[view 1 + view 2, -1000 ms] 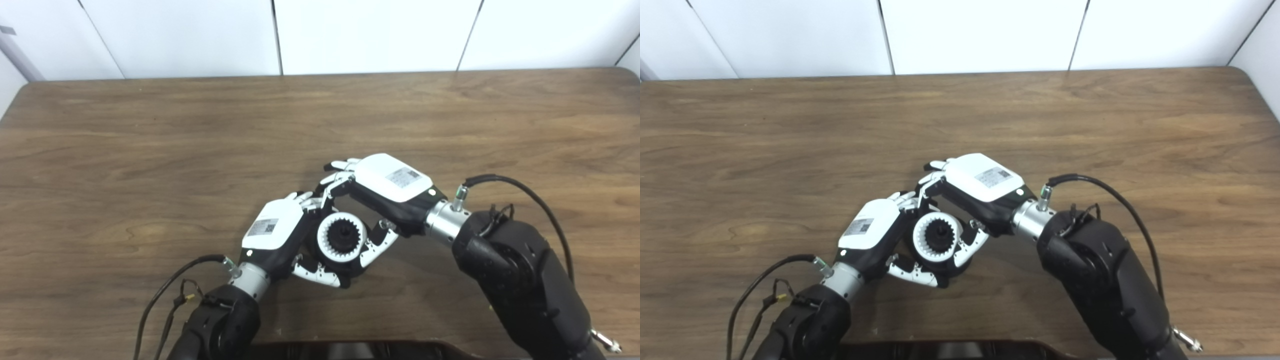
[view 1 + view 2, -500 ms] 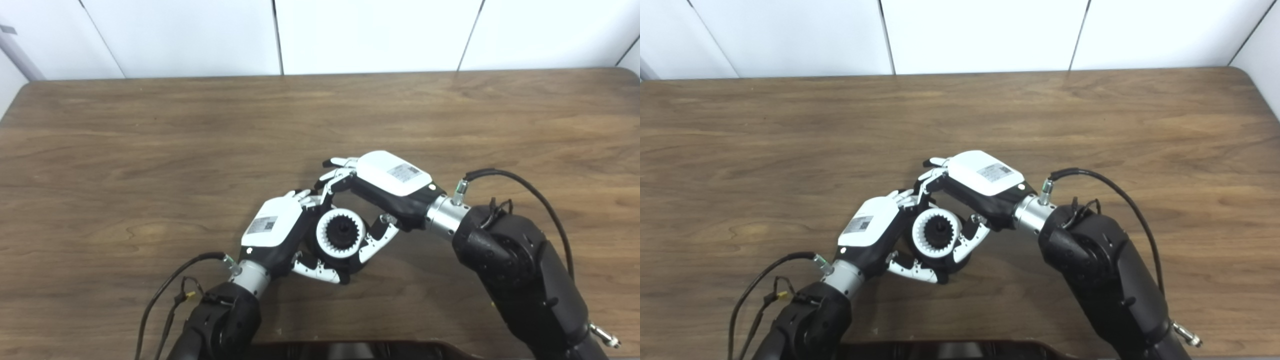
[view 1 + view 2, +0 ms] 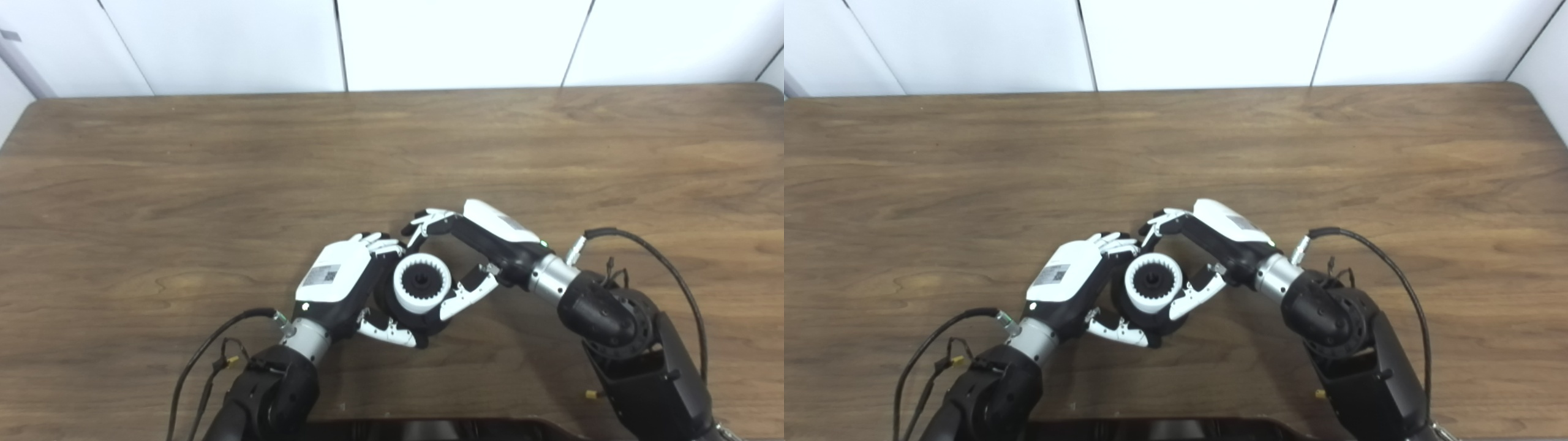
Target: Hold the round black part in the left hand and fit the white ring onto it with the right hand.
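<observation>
The white ring (image 3: 422,283), toothed inside and seemingly stiff, light plastic, sits on the round black part (image 3: 392,306) cupped by the left hand (image 3: 343,285) above the bench (image 3: 184,184), the right hand (image 3: 484,245) pinching its rim between fingers (image 3: 429,220) and thumb, the best hold.

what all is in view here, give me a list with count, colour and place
ring: 1, white, toothed inside, sits on the black part between the two hands, near the table's front middle
black part: 1, black, round, under and around the ring, held in the left hand
table: 1, brown wood, fills the view
wall panels: white, behind the table's far edge
left hand: 1, white and black, closed around the black part from the left
right hand: 1, white and black, fingers and thumb at the ring's far and right sides
cables: 2, black, one looping off each wrist
</observation>
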